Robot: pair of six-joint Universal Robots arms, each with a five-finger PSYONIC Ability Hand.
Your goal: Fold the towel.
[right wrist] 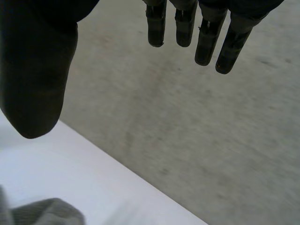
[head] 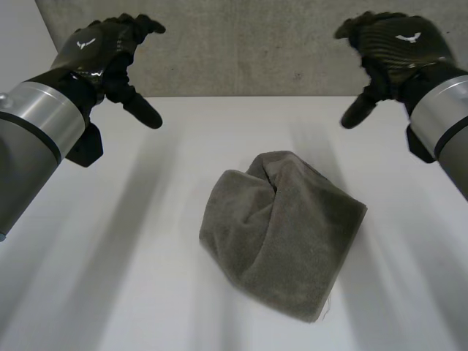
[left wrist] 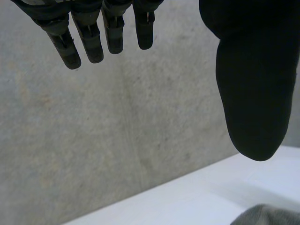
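A rough grey concrete wall (head: 256, 44) closes off the back of the scene, and in front of it a white worktop (head: 110, 256) runs toward me. On my left, the left arm reaches in with the left hand (head: 99, 47) raised above the far left part of the worktop, well apart from the cloth. Its fingers are stretched forward and relaxed, its thumb points down and inward, and it holds nothing. In the left wrist view its fingers (left wrist: 89, 42) hang straight against the wall, with the thumb (left wrist: 251, 93) spread wide from them. In the middle of the worktop, a little to the right, lies the towel (head: 281, 227). It is grey-brown and bunched into a loose rounded heap, with a fold tucked in at its far side and its nearer edge lying flat. Neither hand touches it. On my right, the right hand (head: 398, 40) mirrors the other, lifted over the far right part of the worktop, spread and empty. The right wrist view shows its fingers (right wrist: 206, 42) straight and its thumb (right wrist: 35, 84) set apart, with a corner of the towel beneath.
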